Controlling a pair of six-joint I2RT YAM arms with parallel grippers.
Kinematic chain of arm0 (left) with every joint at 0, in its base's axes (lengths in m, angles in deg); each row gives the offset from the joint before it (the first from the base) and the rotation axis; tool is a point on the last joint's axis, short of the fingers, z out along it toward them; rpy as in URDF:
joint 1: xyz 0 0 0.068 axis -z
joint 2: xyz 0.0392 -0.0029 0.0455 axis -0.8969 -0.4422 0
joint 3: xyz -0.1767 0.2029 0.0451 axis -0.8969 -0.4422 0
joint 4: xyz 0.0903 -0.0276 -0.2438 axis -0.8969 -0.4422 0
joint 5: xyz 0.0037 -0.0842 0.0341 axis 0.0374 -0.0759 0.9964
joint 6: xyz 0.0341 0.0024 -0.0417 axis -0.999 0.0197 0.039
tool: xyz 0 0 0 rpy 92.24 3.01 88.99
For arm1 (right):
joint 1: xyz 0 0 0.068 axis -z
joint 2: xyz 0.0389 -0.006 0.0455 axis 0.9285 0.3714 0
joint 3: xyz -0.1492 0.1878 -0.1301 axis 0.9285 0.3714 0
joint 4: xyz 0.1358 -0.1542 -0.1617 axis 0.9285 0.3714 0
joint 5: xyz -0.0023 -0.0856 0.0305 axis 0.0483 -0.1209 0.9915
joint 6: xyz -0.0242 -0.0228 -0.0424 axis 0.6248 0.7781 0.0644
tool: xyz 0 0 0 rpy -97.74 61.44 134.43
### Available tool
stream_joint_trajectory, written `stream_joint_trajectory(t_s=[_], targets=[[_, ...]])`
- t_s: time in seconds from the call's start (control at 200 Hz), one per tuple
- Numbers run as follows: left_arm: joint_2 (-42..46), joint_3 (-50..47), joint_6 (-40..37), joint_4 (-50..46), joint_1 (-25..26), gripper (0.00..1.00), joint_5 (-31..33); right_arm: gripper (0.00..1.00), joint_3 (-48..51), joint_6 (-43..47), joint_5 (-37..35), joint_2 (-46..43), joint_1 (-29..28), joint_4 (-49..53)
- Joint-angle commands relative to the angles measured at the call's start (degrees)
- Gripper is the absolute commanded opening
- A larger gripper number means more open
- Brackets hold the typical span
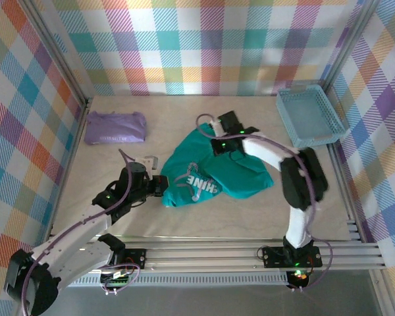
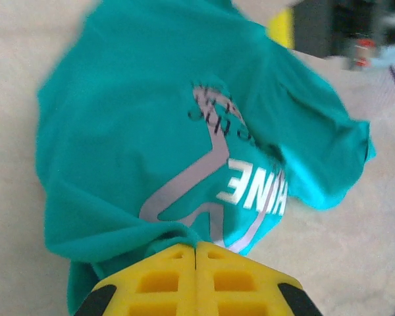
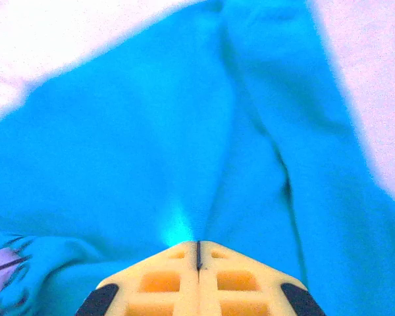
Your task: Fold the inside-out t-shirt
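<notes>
Left fingers, yellow and blocky, are pressed together and pinch a bunched edge of the t-shirt right at their tips. From the left wrist, the teal-green cloth spreads away from that pinch in soft folds. A pale print of white letters and grey lines faces up near the fingers.

The right fingers, also yellow, are closed flat against each other. Creases in the teal cloth run straight into their tips, so they appear clamped on a thin fold of the shirt.

From above, the t-shirt lies crumpled near the middle of the pale surface. The left arm reaches in from the lower left and holds the shirt's left edge, close to the print. The right arm bends over from the right and holds the shirt's far upper part, which rises in a small peak.

A folded purple garment lies at the far left of the surface, well apart from the shirt. A light blue basket sits in the far right corner. Pastel checked walls enclose the surface on three sides.
</notes>
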Motion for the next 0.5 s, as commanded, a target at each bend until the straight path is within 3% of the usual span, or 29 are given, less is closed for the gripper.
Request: stream_joint_trajectory(t_s=[0.0,0.16,0.305,0.455,0.5], targets=[[3.95,4.10,1.17,4.63,-1.06,0.00,7.15,0.00,5.27,-4.14,9.50,-17.09,6.00,-11.37],[7.25,7.95,-1.34,7.04,-2.23,0.00,10.94,0.00,16.15,-5.80,15.20,-35.26,10.43,-18.47],[17.40,3.63,-4.99,5.21,-2.33,0.00,16.03,0.00,30.18,-7.78,11.85,-53.84,14.93,-18.94],[19.11,-7.03,-0.88,5.81,-2.33,0.00,3.01,0.00,44.27,-12.07,7.41,-62.54,14.85,-7.19],[16.82,-9.30,0.65,6.55,-2.16,0.00,-2.02,0.16,47.29,-15.13,3.05,-64.03,14.64,-1.88]])
